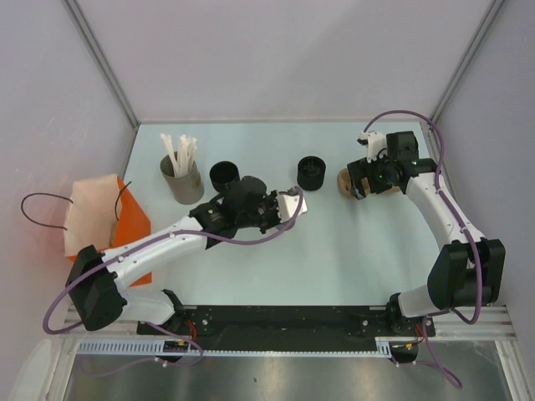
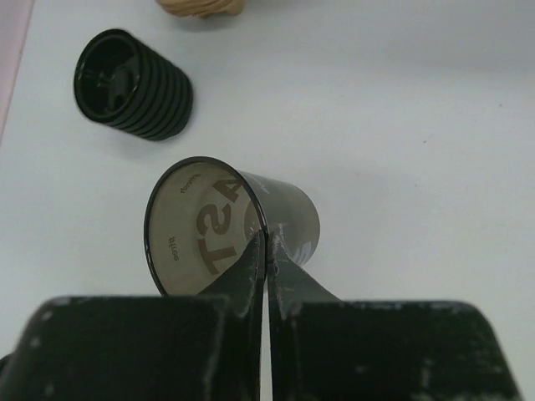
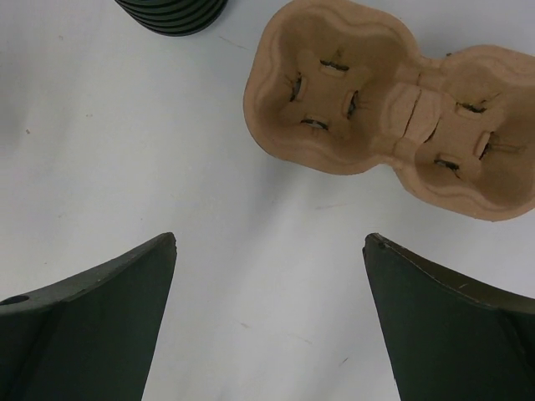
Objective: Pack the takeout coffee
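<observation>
No cup with a lid shows in any view. My left gripper (image 1: 282,209) (image 2: 267,238) is shut on the rim of a black lidless cup (image 1: 293,205) (image 2: 288,213). The cup is slightly tilted, with its beige printed inside facing the wrist camera. A second black lidless cup (image 1: 224,175) stands upright behind my left arm. A ribbed stack of black lids (image 1: 311,172) (image 2: 134,83) (image 3: 171,12) sits mid-table. My right gripper (image 1: 365,180) (image 3: 272,242) is open and empty, just short of a tan two-cup carrier (image 1: 343,182) (image 3: 368,100).
A grey cup of white straws (image 1: 181,180) stands at the back left. An orange bag with a paper bag (image 1: 100,217) lies at the table's left edge. The carrier's edge shows at the top of the left wrist view (image 2: 201,7). Walls close the back and sides.
</observation>
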